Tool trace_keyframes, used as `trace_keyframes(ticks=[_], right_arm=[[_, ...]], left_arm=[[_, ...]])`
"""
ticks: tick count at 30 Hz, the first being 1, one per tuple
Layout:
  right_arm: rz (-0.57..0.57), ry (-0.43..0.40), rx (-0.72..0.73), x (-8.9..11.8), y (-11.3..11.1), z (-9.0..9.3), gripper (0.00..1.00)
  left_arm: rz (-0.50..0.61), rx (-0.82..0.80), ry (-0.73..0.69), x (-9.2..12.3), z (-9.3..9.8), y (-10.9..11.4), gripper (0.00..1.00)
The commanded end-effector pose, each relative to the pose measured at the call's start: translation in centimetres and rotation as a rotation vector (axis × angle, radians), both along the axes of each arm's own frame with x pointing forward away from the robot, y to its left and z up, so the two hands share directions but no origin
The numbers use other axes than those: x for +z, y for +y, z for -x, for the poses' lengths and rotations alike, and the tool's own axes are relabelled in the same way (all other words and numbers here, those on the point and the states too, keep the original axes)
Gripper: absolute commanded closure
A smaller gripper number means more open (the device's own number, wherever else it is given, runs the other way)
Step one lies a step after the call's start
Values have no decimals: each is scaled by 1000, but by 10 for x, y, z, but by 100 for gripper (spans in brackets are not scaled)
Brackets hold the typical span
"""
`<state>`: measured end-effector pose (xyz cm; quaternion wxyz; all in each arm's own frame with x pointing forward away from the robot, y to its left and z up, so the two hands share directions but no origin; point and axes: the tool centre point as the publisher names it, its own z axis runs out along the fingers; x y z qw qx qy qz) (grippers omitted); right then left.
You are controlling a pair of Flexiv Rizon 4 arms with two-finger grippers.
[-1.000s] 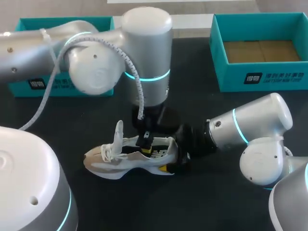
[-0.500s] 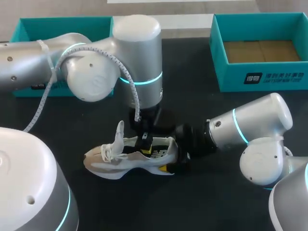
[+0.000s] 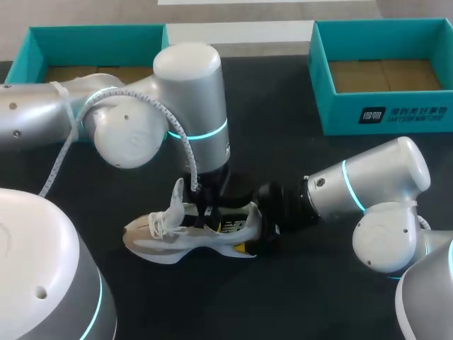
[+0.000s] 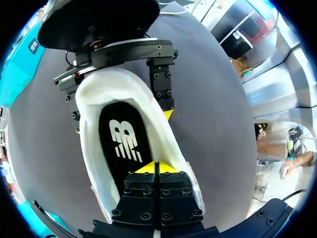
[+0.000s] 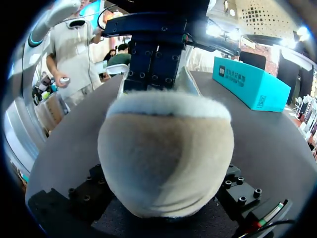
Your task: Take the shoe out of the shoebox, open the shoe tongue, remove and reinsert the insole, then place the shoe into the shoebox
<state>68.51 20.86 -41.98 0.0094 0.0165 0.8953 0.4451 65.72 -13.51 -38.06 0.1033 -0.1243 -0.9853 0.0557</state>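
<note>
A white sneaker (image 3: 185, 237) sits on its sole on the black table, toe to the left, its tongue (image 3: 174, 202) standing up. My left gripper (image 3: 211, 212) comes down into the shoe's opening. In the left wrist view it (image 4: 156, 167) is shut, its yellow tips together just over the black insole (image 4: 121, 141) with a white logo. My right gripper (image 3: 263, 232) holds the heel from the right; its fingers (image 4: 161, 84) press both sides of the heel. In the right wrist view the fuzzy heel (image 5: 166, 158) fills the space between the right fingers (image 5: 240, 191).
An open teal shoebox (image 3: 386, 117) stands at the back right. A second teal box (image 3: 92, 32) sits at the back left, partly behind my left arm. Bare black table lies in front of the shoe.
My left arm's wrist has swung left and nearer while its gripper stays shut in the shoe's opening. The right arm and the shoe have kept still.
</note>
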Motion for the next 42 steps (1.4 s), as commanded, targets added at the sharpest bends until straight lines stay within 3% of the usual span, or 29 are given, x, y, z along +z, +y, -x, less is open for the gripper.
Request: trace_keyframes(ticks=[1,7,9,11,12,13,20,24,26,30,32,42], right_arm=[[1,-2,-2,-3,2,3,100],[1,-2,-2,-3,2,3,100],[1,-2,-2,-3,2,3,100],[1,-2,-2,-3,2,3,100],[1,-2,-2,-3,2,3,100],[1,-2,-2,-3,2,3,100],[1,-2,-2,-3,2,3,100],[1,-2,-2,-3,2,3,100],[1,-2,-2,-3,2,3,100],[1,-2,-2,-3,2,3,100],[1,-2,-2,-3,2,3,100],[1,-2,-2,-3,2,3,100]], left_arm=[[11,-6,10,-3,5,-1,100],[29,-10,21,-3,11,-1,100],[35,-12,16,-6,10,-2,62],[41,-11,5,-8,9,-3,49],[51,-12,-7,-8,9,-4,29],[51,-11,-13,-8,8,-4,20],[86,-14,-55,-15,5,-9,27],[96,-9,-86,-23,2,-9,24],[106,1,-99,-27,1,-8,27],[99,17,-122,-39,-5,-6,53],[103,24,-133,-43,-7,-6,58],[113,86,-213,-61,-17,-3,64]])
